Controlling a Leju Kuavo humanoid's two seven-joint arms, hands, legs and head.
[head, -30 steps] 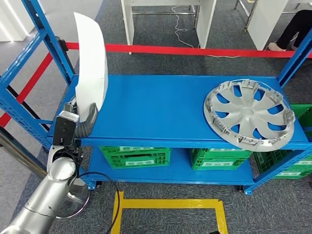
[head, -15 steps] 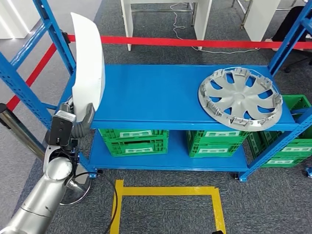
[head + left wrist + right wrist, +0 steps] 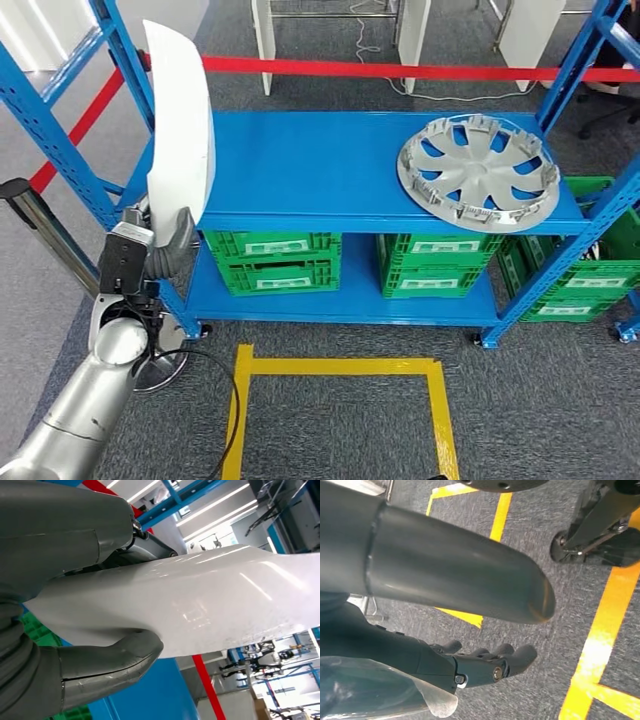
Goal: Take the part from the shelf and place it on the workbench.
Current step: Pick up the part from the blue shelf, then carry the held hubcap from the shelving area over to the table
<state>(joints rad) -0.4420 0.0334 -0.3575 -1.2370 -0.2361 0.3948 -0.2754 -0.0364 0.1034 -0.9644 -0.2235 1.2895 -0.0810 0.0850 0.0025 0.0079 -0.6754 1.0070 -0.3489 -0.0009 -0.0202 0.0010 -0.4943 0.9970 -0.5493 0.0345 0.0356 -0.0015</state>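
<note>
At nine o'clock in the head view, the left hand (image 3: 162, 245) grips the lower end of a white curved panel (image 3: 180, 120), the part named in the task. The panel stands nearly upright, its upper end toward eleven o'clock, in front of the left end of the blue shelf (image 3: 302, 165) and lifted off the shelf's top. In the left wrist view the thick grey thumb (image 3: 113, 662) presses one glossy face of the panel (image 3: 211, 600), and the darker fingers (image 3: 147, 545) lie against the opposite face, so the hand is clamped on the panel. The silver left arm (image 3: 83, 400) enters from seven o'clock.

On the shelf's upper deck, at two o'clock, a silver hubcap (image 3: 478, 170) lies flat with its ribbed inner side up, well apart from the panel. Green crates (image 3: 272, 262) stand on the lower deck beneath it. A red tape barrier (image 3: 377, 70) runs behind the shelf at twelve o'clock. Yellow floor tape (image 3: 332, 368) outlines a rectangle on the grey carpet at six o'clock.

In the right wrist view the right hand (image 3: 486, 662) hangs above the carpet and a stripe of yellow tape (image 3: 599, 640); its thumb (image 3: 471, 582) and darker fingers (image 3: 508, 660) are stretched out and spread apart, holding nothing.
</note>
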